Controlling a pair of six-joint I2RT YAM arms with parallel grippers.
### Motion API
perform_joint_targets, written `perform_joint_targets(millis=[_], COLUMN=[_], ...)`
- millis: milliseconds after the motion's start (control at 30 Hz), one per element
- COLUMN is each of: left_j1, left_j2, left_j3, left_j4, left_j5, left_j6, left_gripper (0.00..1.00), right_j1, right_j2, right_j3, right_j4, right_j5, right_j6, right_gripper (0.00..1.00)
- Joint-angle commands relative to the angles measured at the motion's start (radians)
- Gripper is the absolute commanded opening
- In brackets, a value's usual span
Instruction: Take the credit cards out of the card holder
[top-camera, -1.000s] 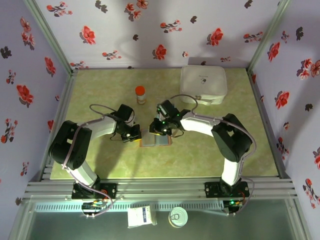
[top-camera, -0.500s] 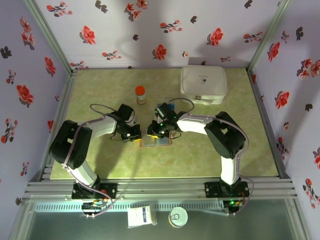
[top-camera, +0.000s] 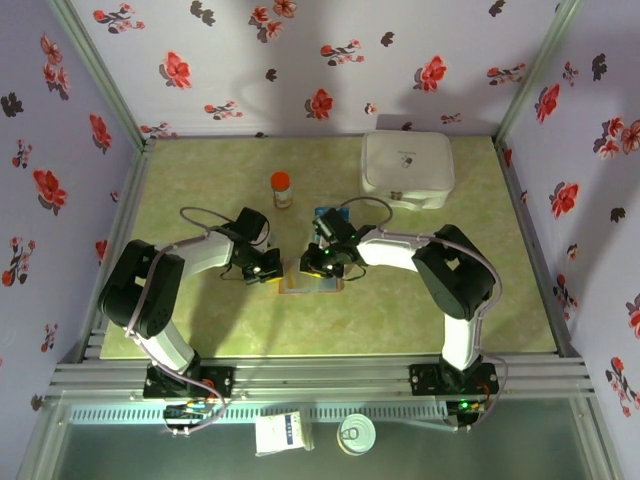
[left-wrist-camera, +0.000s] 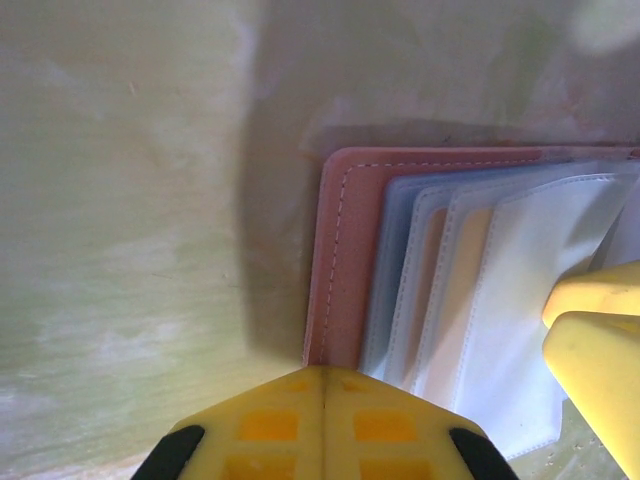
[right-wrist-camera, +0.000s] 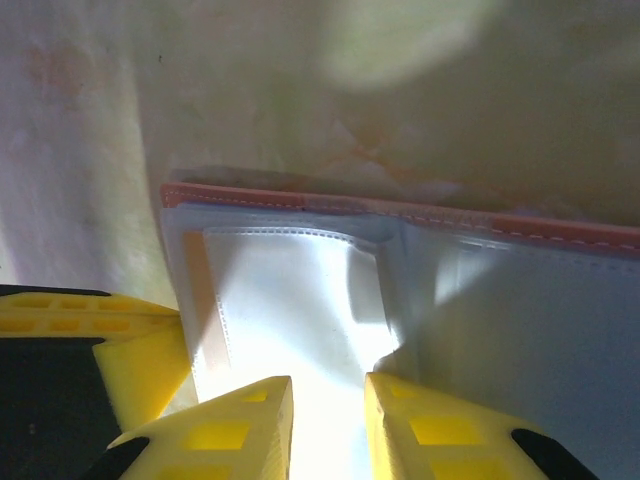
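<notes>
Left fingers (left-wrist-camera: 270, 425) closed, at card holder (left-wrist-camera: 340, 260) corner

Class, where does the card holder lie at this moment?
In the top view the card holder lies open near the middle of the green table, left claw at its left edge, right claw over it.

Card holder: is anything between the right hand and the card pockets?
Nothing visible. The right hand, jaws slightly apart, sits directly at the clear pockets of the open card holder. The left hand, shut, is at the holder's left edge, off to the side of the pockets.
</notes>
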Motion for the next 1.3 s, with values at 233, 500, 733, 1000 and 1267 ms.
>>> perform_joint_targets(millis=[233, 500, 733, 1000, 1267], left_j1=[0.012, 0.010, -0.046, -0.064, -0.064], left_j2=[-0.016, -0.109, -0.075, 0.015, 0.052], left_j3=[0.055, 0.099, 0.128, 0.122, 0.090], left_j4=[-0.083, -0.107, -0.036, -0.001, 0.063], left_j5=[-0.056, -0.060, 0.005, 0.002, 0.033], left_j6=[0.036, 0.005, -0.050, -0.054, -0.070], left_gripper=[0.03, 0.06, 0.17, 0.25, 0.30], right_j1=[-0.041, -0.063, -0.077, -0.084, -0.093], right_j2=[-0.040, -0.033, -0.018, -0.004, -0.007], right_j3=[-0.106, -0.163, -0.206, -0.237, -0.257], right_j4=[0.140, 0.280, 0.389, 0.439, 0.454], right_j5=[-0.064, -0.132, -0.177, -0.188, -0.190], right_j6=[0.025, 0.058, 0.090, 0.115, 0.126], right_gripper=[0.26, 0.26, 0.26, 0.25, 0.24])
